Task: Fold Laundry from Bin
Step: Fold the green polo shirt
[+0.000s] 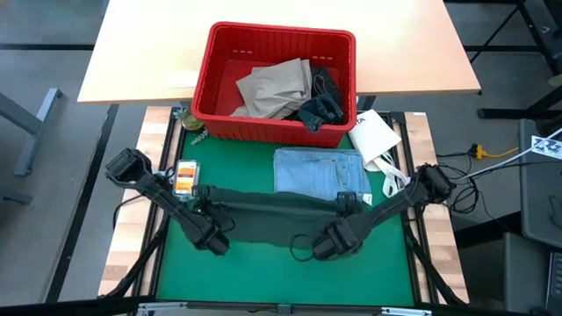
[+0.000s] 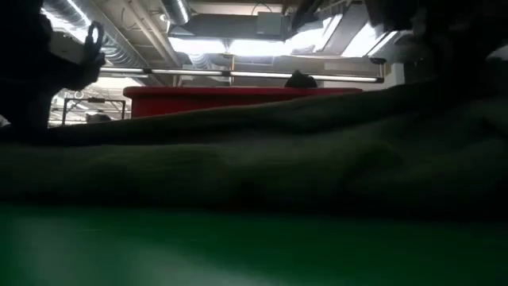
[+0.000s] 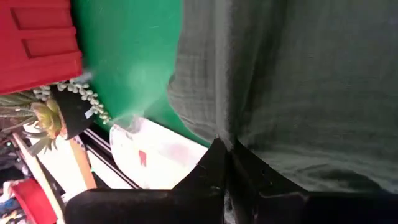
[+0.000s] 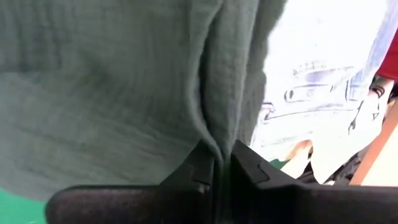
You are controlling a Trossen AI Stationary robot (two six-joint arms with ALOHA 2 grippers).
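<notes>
— So why are both grippers pinching the dark green garment (image 1: pixel 268 215)?
— Fingers of the left gripper (image 1: pixel 201 204) and right gripper (image 1: pixel 345 204) are clamped on its far edge mid-bench, likely to fold it.

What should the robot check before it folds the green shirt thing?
1. Left gripper pinching the dark green garment: ok.
2. Right gripper pinching the same garment: ok.
3. Garment spread flat on the green mat: not ok, it is partly lifted between the grippers.
4. Light blue garment clear of the fold: not ok, the green one overlaps its near edge.
5. More laundry waiting in the red bin: ok, tan trousers and a dark garment.
</notes>
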